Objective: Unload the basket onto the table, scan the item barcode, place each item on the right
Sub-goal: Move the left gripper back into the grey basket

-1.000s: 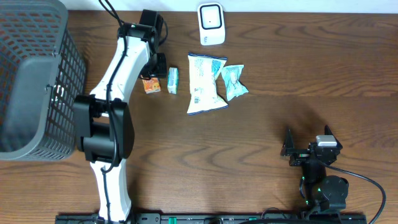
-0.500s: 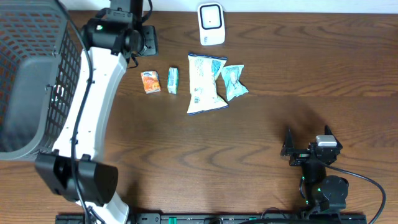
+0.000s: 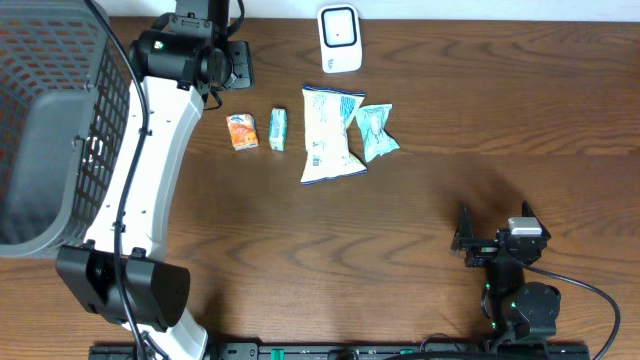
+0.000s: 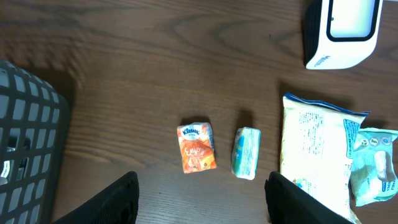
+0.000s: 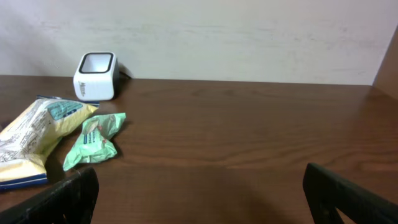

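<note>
Toward the table's (image 3: 420, 200) far edge, overhead, lie four items, an orange packet (image 3: 241, 131), teal packet (image 3: 277, 129), cream bag (image 3: 330, 135) and green bag (image 3: 376, 132), below one scanner (image 3: 339, 38), with one basket (image 3: 40, 120) at the left edge; the left wrist view shows the left gripper (image 4: 202, 199) spread and empty, and the right wrist view shows the right gripper (image 5: 199, 199) spread wide and empty.

The left arm (image 3: 150, 150) reaches up and far forward from its base, its white link slanting to a wrist at the back, with the left gripper (image 3: 232, 65) pointing down, its fingers (image 4: 121, 199) parted and holding nothing. The right arm (image 3: 520, 300) sits folded low by its base, its right gripper (image 3: 495, 225) level and facing forward, jaws spread wide
</note>
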`<control>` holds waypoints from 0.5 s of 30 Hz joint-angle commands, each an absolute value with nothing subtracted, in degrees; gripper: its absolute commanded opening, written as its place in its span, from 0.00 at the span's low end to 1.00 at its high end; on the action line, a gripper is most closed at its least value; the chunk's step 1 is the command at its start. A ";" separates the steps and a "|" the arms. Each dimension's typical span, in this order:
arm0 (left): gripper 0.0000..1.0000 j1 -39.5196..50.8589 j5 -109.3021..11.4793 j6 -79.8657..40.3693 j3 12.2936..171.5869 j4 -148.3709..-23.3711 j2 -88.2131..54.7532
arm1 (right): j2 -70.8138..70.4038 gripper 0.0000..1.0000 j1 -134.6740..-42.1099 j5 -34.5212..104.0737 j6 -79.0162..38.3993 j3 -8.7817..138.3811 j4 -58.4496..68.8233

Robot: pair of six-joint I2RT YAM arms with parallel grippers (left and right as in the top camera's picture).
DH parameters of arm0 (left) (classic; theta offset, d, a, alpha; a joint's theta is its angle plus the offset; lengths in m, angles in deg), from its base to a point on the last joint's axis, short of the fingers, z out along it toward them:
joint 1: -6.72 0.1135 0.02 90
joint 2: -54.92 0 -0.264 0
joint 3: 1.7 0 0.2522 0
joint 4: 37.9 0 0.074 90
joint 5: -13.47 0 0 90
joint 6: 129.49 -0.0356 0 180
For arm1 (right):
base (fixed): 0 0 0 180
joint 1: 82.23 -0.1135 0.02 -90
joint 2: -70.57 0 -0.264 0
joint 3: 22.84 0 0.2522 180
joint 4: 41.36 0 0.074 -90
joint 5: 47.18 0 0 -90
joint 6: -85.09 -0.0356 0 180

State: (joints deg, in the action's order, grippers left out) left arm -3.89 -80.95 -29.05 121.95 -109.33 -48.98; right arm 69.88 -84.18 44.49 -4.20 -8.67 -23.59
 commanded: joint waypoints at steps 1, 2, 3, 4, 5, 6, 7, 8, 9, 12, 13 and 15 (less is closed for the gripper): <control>0.64 -3.59 -80.87 -29.40 122.56 -109.38 -47.58 | 70.19 0.99 -84.18 44.38 -3.54 -8.76 -23.37; 0.64 -3.56 -80.89 -29.38 122.56 -109.36 -47.17 | 70.19 0.99 -84.18 44.38 -3.54 -8.76 -23.37; 0.64 -3.52 -80.89 -29.38 122.56 -109.25 -46.68 | 70.19 0.99 -84.18 44.38 -3.54 -8.76 -23.37; 0.64 -3.39 -80.87 -29.38 122.56 -109.07 -45.92 | 70.19 0.99 -84.18 44.38 -3.57 -8.76 -23.37; 0.64 -3.11 -80.87 -29.38 122.56 -108.68 -44.87 | 70.19 0.99 -84.18 44.38 -3.57 -8.76 -23.37; 0.64 -2.78 -80.87 -29.38 122.56 -108.31 -44.02 | 70.19 0.99 -84.18 44.38 -3.54 -8.76 -23.37; 0.64 -2.10 -80.89 -29.38 122.56 -107.63 -42.64 | 70.19 0.99 -84.18 44.38 -3.54 -8.76 -23.37; 0.64 -1.34 -80.89 -29.38 122.56 -106.95 -41.48 | 70.19 0.99 -84.18 44.38 -3.54 -8.76 -23.37; 0.64 -0.59 -80.89 -29.38 122.56 -106.30 -40.46 | 70.19 0.99 -84.18 44.38 -3.57 -8.76 -23.37; 0.64 3.30 -80.87 -29.31 122.56 -104.18 -37.02 | 70.19 0.99 -84.18 44.38 -3.57 -8.76 -23.37; 0.64 4.61 -80.87 -29.03 122.56 -103.80 -36.30 | 70.19 0.99 -84.18 44.38 -3.57 -8.76 -23.37; 0.64 7.67 -80.87 -27.30 122.56 -103.61 -35.17 | 70.19 0.99 -84.18 44.38 -3.54 -8.76 -23.37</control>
State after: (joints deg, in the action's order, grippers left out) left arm 3.32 -80.76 -28.98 121.93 -103.89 -37.66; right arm 69.88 -84.18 44.51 -4.20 -8.67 -23.59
